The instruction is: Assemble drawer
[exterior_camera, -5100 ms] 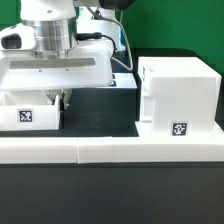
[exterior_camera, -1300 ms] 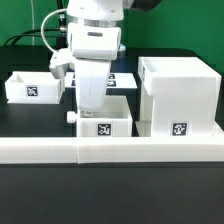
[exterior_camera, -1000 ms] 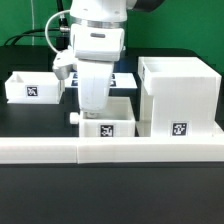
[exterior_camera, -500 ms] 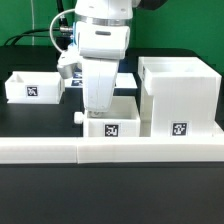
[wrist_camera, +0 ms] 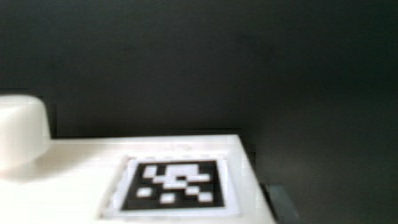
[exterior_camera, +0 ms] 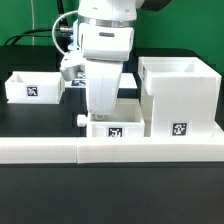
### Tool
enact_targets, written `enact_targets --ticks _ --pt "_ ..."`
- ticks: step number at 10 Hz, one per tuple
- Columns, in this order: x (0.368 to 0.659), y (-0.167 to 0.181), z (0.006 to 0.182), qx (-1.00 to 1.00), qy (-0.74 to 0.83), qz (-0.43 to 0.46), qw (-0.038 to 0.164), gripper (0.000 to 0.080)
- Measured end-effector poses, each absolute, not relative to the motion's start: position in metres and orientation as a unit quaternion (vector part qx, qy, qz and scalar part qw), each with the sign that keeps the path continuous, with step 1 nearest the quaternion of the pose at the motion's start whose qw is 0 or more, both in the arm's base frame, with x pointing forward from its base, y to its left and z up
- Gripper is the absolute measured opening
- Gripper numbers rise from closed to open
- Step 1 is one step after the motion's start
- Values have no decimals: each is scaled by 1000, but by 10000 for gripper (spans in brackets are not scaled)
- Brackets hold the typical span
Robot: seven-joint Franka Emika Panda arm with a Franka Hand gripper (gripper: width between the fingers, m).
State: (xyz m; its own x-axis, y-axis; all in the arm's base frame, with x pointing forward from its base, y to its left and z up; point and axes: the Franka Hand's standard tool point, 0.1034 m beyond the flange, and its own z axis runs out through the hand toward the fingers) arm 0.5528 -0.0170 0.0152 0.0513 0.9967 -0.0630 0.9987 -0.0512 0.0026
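My gripper (exterior_camera: 106, 114) reaches down into a small white tray (exterior_camera: 128, 129) and is shut on its wall. The tray has a tag on its front and a knob (exterior_camera: 82, 118) on the side toward the exterior view's left. It sits just behind the rail and close beside the tall white drawer case (exterior_camera: 178, 92), which stands at the exterior view's right. A second tagged tray (exterior_camera: 34, 88) rests at the far left. In the wrist view, the held tray's tag (wrist_camera: 178, 185) and a white rounded part (wrist_camera: 18, 140) show against the black table; my fingers are not clearly seen there.
A long low white rail (exterior_camera: 60, 150) runs across the front of the black table. The marker board (exterior_camera: 130, 84) lies behind my arm, mostly hidden. Cables hang at the back left.
My gripper and the held tray have slid toward the exterior view's right, closing the gap to the case. The left tray and the case have not moved.
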Motion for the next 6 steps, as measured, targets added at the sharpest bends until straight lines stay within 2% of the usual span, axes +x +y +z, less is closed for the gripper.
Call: enact_targets --ticks 3,6 --pt "551 -17 13 726 687 -19 25 42" --pt "551 -2 11 716 696 -34 31 43"
